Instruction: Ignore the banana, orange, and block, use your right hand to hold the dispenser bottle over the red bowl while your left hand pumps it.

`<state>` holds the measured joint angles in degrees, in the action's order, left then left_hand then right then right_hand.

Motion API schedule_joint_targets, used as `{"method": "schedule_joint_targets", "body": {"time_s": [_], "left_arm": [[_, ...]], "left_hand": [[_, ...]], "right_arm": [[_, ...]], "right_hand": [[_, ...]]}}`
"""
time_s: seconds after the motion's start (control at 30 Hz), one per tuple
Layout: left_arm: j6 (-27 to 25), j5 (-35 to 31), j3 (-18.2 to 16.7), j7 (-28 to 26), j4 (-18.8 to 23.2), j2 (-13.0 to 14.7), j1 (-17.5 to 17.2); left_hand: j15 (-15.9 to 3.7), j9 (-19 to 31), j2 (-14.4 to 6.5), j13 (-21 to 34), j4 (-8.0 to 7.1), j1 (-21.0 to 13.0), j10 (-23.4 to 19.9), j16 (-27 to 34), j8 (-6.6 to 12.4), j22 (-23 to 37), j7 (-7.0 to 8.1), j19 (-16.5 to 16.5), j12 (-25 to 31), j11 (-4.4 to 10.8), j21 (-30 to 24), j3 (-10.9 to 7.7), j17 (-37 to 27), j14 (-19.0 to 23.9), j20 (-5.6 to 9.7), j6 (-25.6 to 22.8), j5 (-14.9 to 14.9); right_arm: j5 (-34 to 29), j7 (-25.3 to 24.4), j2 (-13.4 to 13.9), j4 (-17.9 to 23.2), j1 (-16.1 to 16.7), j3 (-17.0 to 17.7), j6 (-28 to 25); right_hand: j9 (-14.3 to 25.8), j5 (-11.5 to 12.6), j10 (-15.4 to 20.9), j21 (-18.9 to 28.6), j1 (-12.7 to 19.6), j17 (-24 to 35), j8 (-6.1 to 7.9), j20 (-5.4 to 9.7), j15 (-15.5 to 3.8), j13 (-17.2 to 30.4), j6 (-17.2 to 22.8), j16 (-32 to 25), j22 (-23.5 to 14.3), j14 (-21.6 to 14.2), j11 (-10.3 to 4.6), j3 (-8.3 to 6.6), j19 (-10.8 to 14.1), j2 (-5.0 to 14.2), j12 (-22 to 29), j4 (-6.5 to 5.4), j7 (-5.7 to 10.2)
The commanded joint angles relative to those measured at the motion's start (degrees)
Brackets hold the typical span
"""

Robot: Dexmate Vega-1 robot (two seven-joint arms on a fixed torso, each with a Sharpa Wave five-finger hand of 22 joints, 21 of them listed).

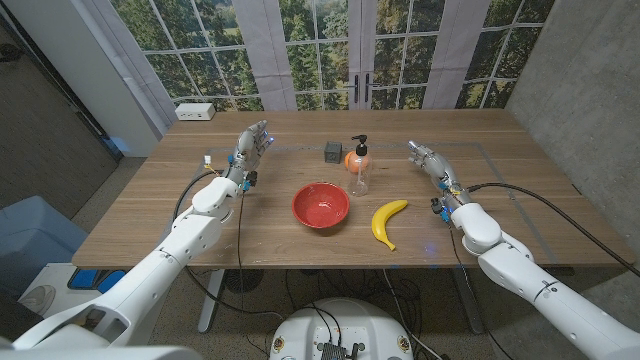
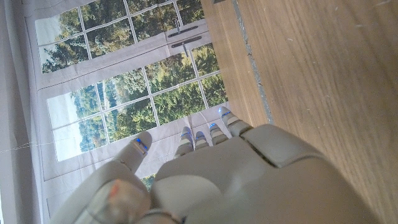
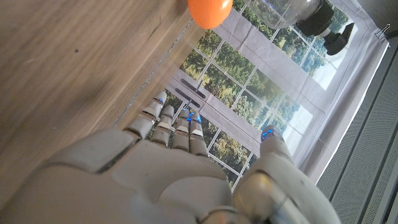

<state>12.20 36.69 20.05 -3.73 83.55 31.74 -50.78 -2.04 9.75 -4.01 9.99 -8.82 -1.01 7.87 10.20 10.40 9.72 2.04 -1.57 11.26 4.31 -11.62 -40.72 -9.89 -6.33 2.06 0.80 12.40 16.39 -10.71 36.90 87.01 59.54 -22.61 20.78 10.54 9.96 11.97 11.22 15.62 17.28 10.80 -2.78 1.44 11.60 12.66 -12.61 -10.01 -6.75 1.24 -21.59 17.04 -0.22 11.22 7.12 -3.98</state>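
A clear dispenser bottle [image 1: 359, 167] with a black pump [image 3: 324, 22] stands upright near the table's middle, just behind and to the right of the red bowl [image 1: 320, 206]. My right hand [image 1: 430, 162] is out to the right of the bottle, well apart from it, fingers [image 3: 176, 125] extended and holding nothing. Over the table's left side my left hand [image 1: 250, 148] is also spread, fingers [image 2: 200, 138] apart and empty, some way left of the bowl.
An orange [image 1: 354, 160] sits right behind the bottle; it also appears in the right wrist view [image 3: 209, 11]. A grey block [image 1: 332, 151] lies left of it. A banana [image 1: 388, 221] lies right of the bowl. A white box [image 1: 195, 112] sits at the far left corner.
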Motion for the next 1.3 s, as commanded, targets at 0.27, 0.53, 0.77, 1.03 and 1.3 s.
{"method": "schedule_joint_targets", "body": {"time_s": [0.27,0.53,0.77,1.03,1.3], "left_arm": [[-1.01,0.05,-0.43,-1.19,2.04,0.73,-0.96],[-1.30,0.18,-0.52,-1.23,2.17,0.89,-1.07],[-1.23,0.16,-0.55,-1.21,2.30,0.93,-1.11],[-1.32,0.14,-0.53,-1.13,2.53,1.05,-1.14],[-1.18,0.18,-0.69,-1.29,3.08,1.18,-1.57]], "left_hand": [[-3.05,0.09,-5.20,0.18,0.01,-0.21,-0.52,0.47,0.27,0.14,-0.13,-0.39,0.34,-0.19,-0.10,-0.06,-0.12,0.44,3.41,-0.56,0.43],[-3.06,0.10,-5.17,0.19,-0.05,-0.15,-0.63,0.46,0.25,0.14,-0.15,-0.48,0.31,-0.22,-0.07,-0.01,-0.14,0.57,3.45,-0.66,0.43],[-3.11,0.10,-5.18,0.19,-0.12,-0.10,-0.85,0.44,0.23,0.14,-0.17,-0.58,0.33,-0.02,-0.04,0.03,-0.15,0.64,3.51,-0.75,0.45],[-3.08,0.11,-5.22,0.20,-0.20,-0.05,-0.92,0.41,0.21,0.15,-0.22,-0.62,0.28,-0.23,0.00,0.06,-0.17,0.70,3.52,-0.84,0.47],[-3.05,0.12,-5.27,0.20,-0.29,0.00,-0.97,0.37,0.16,0.15,-0.29,-0.69,0.23,-0.13,0.04,0.10,-0.19,0.72,3.56,-0.87,0.50]], "right_arm": [[-3.12,1.59,-1.50,-4.57,-2.99,-2.36,4.29],[-3.46,2.61,-1.57,-4.91,-3.30,-3.18,4.85],[-4.33,3.12,-1.72,-5.15,-3.72,-4.05,4.85],[-5.03,2.57,-2.10,-5.47,-3.56,-4.22,6.09],[-6.36,1.91,-2.24,-5.73,-3.45,-4.45,7.17]], "right_hand": [[0.12,0.00,0.08,0.31,-0.16,-0.05,0.25,1.00,-0.45,0.15,-0.09,-0.24,-0.11,-0.71,0.58,0.41,0.52,-0.47,0.29,0.20,-0.45],[0.13,0.05,0.09,0.35,-0.11,-0.10,0.23,1.11,-0.48,0.16,-0.23,-0.27,-0.11,-0.78,0.49,0.47,0.65,-0.60,0.30,0.37,-0.44],[0.14,0.10,0.20,0.39,-0.18,-0.14,0.28,1.13,-0.55,0.18,-0.20,-0.37,-0.12,-1.03,0.49,0.65,0.81,-0.87,0.35,0.53,-0.25],[0.15,0.15,0.17,0.39,-0.31,-0.17,0.25,1.15,-0.63,0.20,-0.36,-0.39,-0.12,-1.07,0.41,0.84,0.86,-1.13,0.34,0.62,-0.13],[0.16,0.20,0.07,0.35,-0.37,-0.20,0.26,1.28,-0.64,0.21,-0.45,-0.36,-0.13,-0.97,0.13,0.97,0.80,-1.35,0.31,0.73,-0.12]]}}
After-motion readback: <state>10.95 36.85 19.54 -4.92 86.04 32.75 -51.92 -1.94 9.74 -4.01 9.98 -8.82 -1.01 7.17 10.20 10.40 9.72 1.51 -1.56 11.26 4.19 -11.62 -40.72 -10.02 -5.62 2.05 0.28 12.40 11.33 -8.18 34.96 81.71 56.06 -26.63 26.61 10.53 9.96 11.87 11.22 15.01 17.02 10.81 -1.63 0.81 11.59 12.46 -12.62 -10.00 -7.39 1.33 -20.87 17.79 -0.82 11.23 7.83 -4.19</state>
